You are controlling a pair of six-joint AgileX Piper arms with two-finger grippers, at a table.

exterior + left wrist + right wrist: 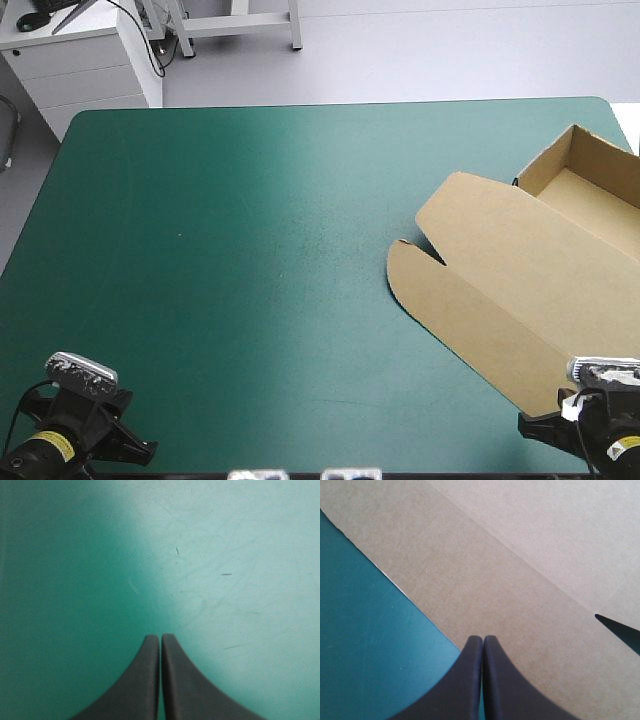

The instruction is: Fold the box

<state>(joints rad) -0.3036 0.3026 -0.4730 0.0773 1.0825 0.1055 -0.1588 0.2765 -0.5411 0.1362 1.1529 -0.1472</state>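
Sitting at the right side of the worktop (250,250), the box (520,270) is an open tray with its flap lying flat. Over bare worktop, the left end effector (160,637) is pinched together, holding nothing. Same for the right end effector (483,639), tips above the box's near edge.

— Where does the high view look from?
— Above and behind, facing forward and down, far off; most of the table (250,250) shows.
— And the wrist views?
— Each looks down along its own hand, very near the surface; the left hand (160,637) sees bare table; the right hand (483,639) sees an edge of the box (495,570), shared with the high view's right side.
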